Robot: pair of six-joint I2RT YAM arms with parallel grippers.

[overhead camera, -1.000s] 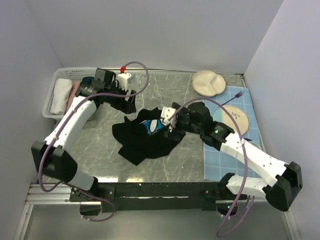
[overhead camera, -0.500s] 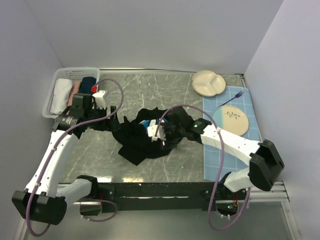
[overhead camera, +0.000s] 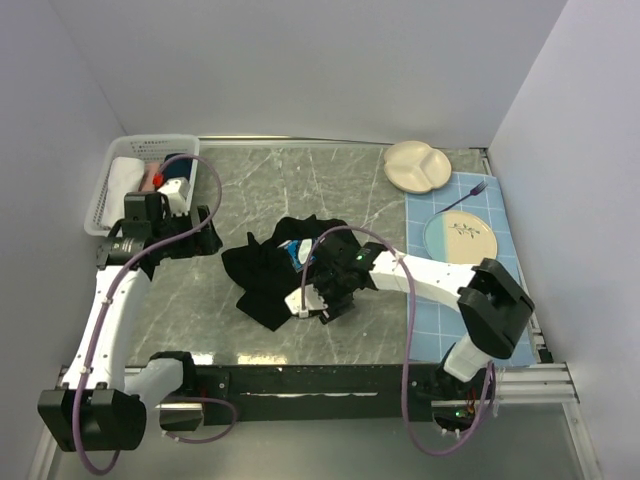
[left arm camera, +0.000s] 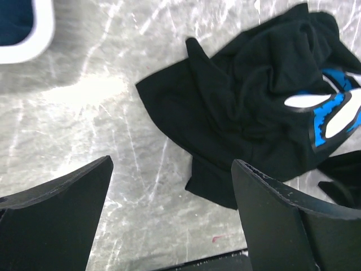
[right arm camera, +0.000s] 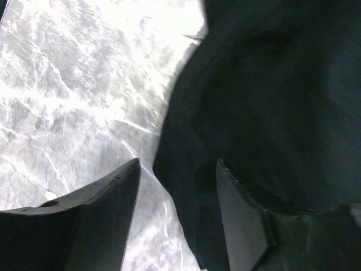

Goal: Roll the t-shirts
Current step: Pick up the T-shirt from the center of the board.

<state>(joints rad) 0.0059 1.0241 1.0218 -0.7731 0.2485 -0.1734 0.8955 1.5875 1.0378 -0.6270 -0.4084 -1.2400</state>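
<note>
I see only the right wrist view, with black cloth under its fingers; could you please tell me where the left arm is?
Observer: The left gripper is over bare table, to the left of the t-shirt, with its jaws open and nothing in them.
Operator: Thank you. Is the shirt lying flat?
Observer: No, it is a crumpled heap, with a blue-and-white print showing among the folds.
Operator: Is anything else near that arm?
Observer: Yes, a white basket with cloths in it sits at the table's far left corner.
</note>
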